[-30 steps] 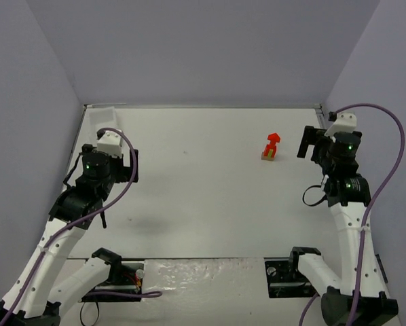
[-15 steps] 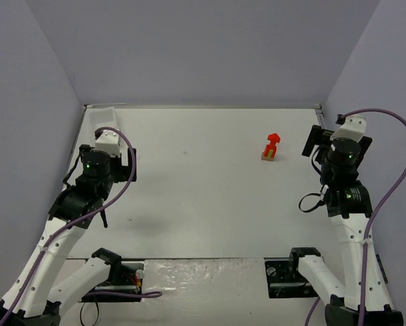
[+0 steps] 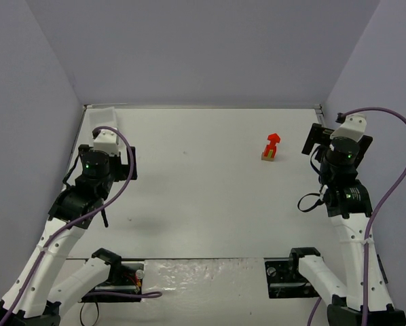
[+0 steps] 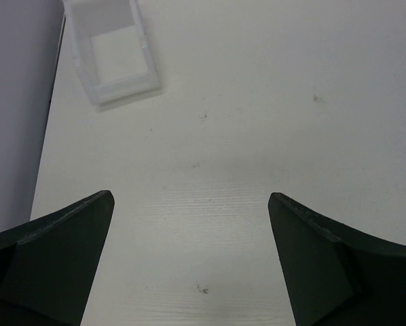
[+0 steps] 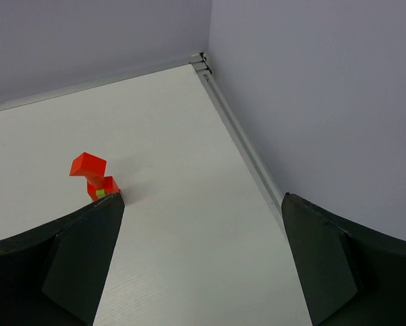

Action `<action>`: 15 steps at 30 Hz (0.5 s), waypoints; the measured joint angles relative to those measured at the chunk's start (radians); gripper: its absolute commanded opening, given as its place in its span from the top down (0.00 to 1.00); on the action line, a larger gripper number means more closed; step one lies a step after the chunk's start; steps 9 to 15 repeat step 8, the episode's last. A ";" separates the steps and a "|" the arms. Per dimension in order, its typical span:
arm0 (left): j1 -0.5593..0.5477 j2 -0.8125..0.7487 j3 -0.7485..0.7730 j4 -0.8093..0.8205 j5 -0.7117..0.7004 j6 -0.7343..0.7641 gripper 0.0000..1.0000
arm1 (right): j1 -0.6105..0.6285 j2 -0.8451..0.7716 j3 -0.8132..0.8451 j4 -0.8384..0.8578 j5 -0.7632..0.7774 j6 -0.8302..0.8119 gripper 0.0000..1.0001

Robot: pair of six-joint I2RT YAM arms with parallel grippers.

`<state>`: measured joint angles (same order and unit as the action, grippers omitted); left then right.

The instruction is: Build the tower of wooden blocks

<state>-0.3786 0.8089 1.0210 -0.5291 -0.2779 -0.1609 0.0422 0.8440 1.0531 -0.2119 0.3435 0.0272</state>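
Observation:
The wood block tower (image 3: 271,147) stands on the table's right half: red-orange blocks stacked on a small tan base. The right wrist view shows its red top (image 5: 93,174), with a yellow-green bit low down, just beyond my left fingertip. My right gripper (image 3: 316,140) hangs to the right of the tower, apart from it; in its wrist view the right gripper (image 5: 201,204) is open with only bare table between the fingers. Over the table's left side, my left gripper (image 3: 132,163) is raised; in its wrist view the left gripper (image 4: 189,200) is open and empty.
A clear white plastic tray (image 3: 100,115) lies in the far left corner, also the tray (image 4: 115,51) in the left wrist view. Grey walls enclose the table. A metal rail (image 5: 240,146) runs along the right edge.
The right arm swung a little to the right and farther from the tower, then settled. The left arm shifted only slightly. The tower has not moved.

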 measured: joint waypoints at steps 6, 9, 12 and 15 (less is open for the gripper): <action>0.000 -0.005 -0.004 0.012 0.000 -0.003 0.03 | 0.001 0.000 0.001 0.000 0.000 -0.001 0.00; 0.000 -0.008 -0.005 0.013 0.002 -0.006 0.03 | 0.001 0.000 0.002 0.000 0.000 -0.001 0.00; 0.000 -0.008 -0.005 0.013 0.002 -0.006 0.03 | 0.001 0.000 0.002 0.000 0.000 -0.001 0.00; 0.000 -0.008 -0.005 0.013 0.002 -0.006 0.03 | 0.001 0.000 0.002 0.000 0.000 -0.001 0.00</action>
